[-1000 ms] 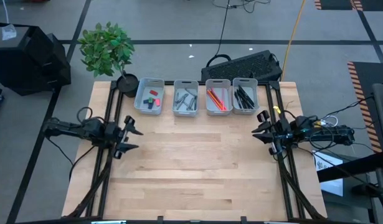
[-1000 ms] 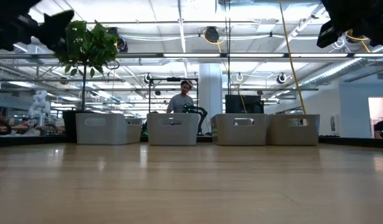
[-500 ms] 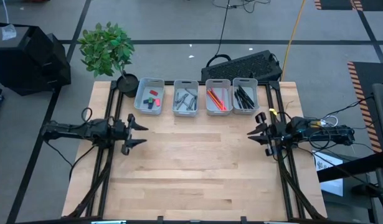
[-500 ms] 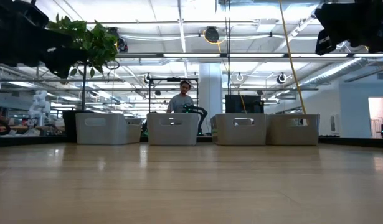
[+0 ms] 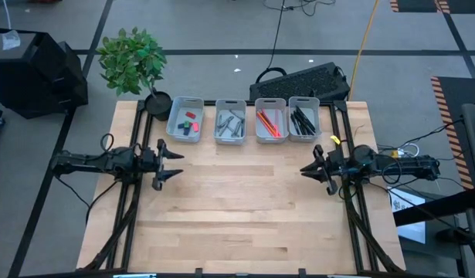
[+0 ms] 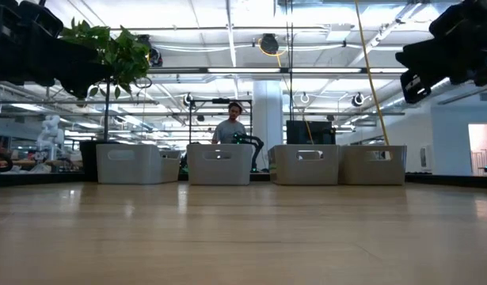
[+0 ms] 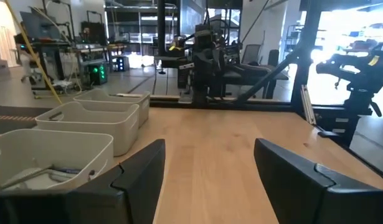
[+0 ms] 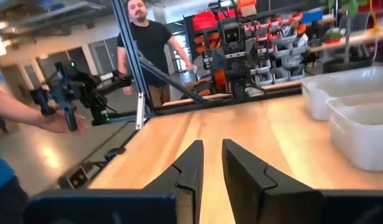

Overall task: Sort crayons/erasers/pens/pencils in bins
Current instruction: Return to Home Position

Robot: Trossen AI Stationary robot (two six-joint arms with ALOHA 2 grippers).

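**A:** Low view first, nearest me: the bare wooden surface (image 6: 243, 237) runs out to the four bins (image 6: 219, 164) in a row at the far edge, and both arms hang dark at the top corners. What has changed over the last second?

**B:** From the high view, I see my left tool (image 5: 166, 164) has slid inward from the left rail and a little toward the bins. Its fingers stand wide apart and hold nothing. My right tool (image 5: 310, 170) has crept inward too, off the right rail. In its own wrist view the two fingers (image 8: 188, 165) stand close together with only a slim gap, and nothing is between them.

**A:** And the things to sort?

**B:** I find nothing loose on the surface. The erasers (image 5: 189, 122) lie in the leftmost bin beside the plant pot (image 5: 157, 103). The next bin holds grey pieces I can't name, then red and orange sticks (image 5: 268, 122), then dark sticks (image 5: 303, 120) in the rightmost.

**A:** So what does the shift mean?

**B:** I judge the sorting is done, or nearly. Both tools are empty and moving over a surface with nothing to pick. Beyond the bins, a person (image 6: 230, 127) stands in the room.
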